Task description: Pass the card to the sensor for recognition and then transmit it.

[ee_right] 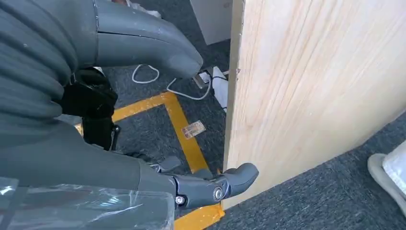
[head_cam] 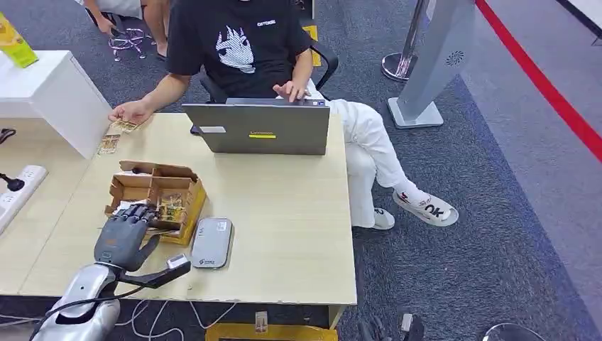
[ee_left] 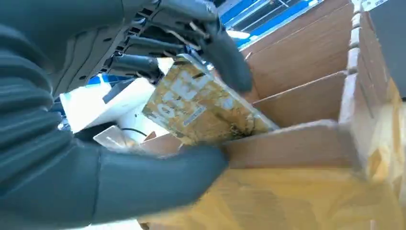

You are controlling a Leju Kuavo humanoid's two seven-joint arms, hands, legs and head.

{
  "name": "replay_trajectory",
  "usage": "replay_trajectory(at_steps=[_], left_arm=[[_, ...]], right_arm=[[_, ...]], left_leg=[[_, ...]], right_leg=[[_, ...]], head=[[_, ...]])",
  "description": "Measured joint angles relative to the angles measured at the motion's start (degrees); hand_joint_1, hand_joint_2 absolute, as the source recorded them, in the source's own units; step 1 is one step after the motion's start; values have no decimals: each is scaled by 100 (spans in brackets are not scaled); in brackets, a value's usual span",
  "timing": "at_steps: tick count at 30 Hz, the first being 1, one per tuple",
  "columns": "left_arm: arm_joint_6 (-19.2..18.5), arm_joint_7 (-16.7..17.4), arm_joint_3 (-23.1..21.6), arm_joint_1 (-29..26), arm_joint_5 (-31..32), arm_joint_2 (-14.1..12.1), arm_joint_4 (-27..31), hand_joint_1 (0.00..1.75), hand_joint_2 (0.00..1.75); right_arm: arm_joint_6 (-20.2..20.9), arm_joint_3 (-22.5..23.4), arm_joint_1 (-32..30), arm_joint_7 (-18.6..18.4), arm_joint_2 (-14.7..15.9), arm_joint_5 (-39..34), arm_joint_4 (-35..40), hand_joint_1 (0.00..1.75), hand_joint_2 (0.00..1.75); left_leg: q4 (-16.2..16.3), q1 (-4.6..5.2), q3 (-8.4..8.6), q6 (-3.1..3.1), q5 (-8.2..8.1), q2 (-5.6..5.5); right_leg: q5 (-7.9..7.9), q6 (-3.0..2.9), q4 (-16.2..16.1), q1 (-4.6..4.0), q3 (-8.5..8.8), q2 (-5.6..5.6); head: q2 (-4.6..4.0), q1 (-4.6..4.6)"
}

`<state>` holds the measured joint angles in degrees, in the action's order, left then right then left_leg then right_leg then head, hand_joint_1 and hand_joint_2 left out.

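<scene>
My left hand (head_cam: 126,231) reaches into the near side of an open cardboard box (head_cam: 152,186) with dividers on the table. In the left wrist view a yellow patterned card (ee_left: 201,108) stands tilted out of a compartment, between my open thumb (ee_left: 158,184) and fingers. More cards (head_cam: 170,209) lie in the box (ee_left: 306,100). The grey card sensor (head_cam: 211,243) lies flat just right of the box. My right hand (ee_right: 119,163) hangs beside the wooden table panel (ee_right: 311,86), fingers apart, holding nothing.
A person sits across the table at a grey laptop (head_cam: 259,128); one of their hands (head_cam: 131,112) rests by loose cards (head_cam: 113,135) at the far left. A white cabinet (head_cam: 53,92) and a power strip (head_cam: 18,188) stand to the left. The floor has yellow tape (ee_right: 184,136) and cables.
</scene>
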<state>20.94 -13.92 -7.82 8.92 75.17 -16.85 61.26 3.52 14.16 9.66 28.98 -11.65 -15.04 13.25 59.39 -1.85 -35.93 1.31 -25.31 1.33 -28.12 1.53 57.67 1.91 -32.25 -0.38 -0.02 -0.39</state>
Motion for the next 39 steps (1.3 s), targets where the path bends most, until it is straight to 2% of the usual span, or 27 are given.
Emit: replay_trajectory(at_steps=[29, 34, 39], left_arm=[[20, -26, 2, -18, -131, -37, 81, 175, 175], [376, -46, 2, -67, -133, -39, 192, 175, 175], [1025, -129, 61, -56, -454, -46, 672, 175, 175]], right_arm=[[-42, 24, 2, -2, -2, 81, 0, 0, 175], [-46, 31, 4, -2, -2, 105, 0, 0, 175], [-52, 63, 3, -2, -15, 129, 0, 0, 175]], left_leg=[[0, 0, 0, 0, 0, 0], [0, 0, 0, 0, 0, -1], [0, 0, 0, -1, 1, -1]], right_leg=[[0, 0, 0, 0, 0, 0], [0, 0, 0, 0, 0, -1], [1, 0, 0, 0, 0, -1]], head=[[0, -2], [0, -2], [0, -2]])
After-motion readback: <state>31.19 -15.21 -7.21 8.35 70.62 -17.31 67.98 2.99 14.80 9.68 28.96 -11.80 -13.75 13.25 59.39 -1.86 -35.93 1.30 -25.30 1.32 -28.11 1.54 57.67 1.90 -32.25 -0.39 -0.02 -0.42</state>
